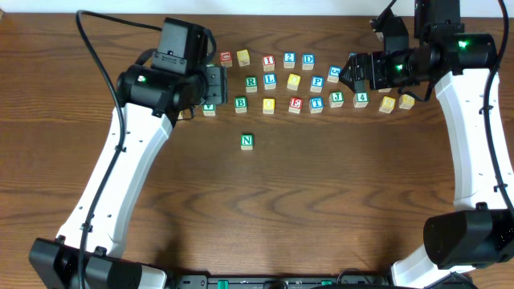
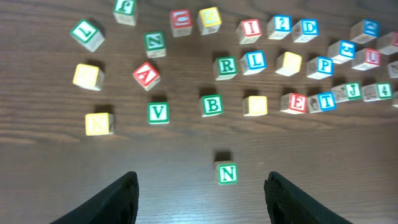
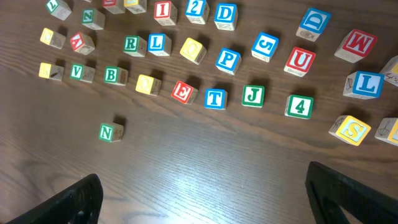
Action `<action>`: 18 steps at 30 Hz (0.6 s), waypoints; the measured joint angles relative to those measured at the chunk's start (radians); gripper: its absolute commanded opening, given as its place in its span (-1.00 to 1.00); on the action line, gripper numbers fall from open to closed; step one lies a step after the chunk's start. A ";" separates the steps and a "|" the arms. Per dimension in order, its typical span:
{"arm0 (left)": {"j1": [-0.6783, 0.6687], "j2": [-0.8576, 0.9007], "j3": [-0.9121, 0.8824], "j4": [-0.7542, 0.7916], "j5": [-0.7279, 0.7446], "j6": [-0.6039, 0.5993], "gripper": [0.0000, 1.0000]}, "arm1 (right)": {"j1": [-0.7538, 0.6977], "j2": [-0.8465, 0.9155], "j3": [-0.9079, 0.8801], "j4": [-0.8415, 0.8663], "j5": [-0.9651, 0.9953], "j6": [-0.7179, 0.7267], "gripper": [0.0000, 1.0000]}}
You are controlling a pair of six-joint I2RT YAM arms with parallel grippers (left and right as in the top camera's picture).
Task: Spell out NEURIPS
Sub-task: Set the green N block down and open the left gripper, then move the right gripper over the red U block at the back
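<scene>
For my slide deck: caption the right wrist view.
Green-lettered wooden N block sits alone, apart from scattered wooden letter blocks; open right claw hovers.

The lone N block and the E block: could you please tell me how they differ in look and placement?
The N block bears a green letter; the E block bears a red one. The N block stands alone, apart from the rest; the E block sits in a row between a yellow block and the T block. The N block lies square; the E block looks slightly turned. Both are small lettered cubes on the table.

The right wrist view's edge crops a yellow block (image 3: 389, 132).
</scene>
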 measured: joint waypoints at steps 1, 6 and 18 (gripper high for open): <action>0.007 0.000 0.000 -0.004 0.000 0.000 0.29 | 0.000 0.000 0.000 0.000 0.000 0.000 0.99; 0.029 0.000 0.000 -0.035 0.000 0.002 0.29 | 0.000 0.000 0.000 0.000 0.000 0.000 0.99; 0.031 0.000 0.000 -0.064 0.000 0.003 0.29 | 0.000 0.000 0.000 -0.004 -0.002 0.000 0.98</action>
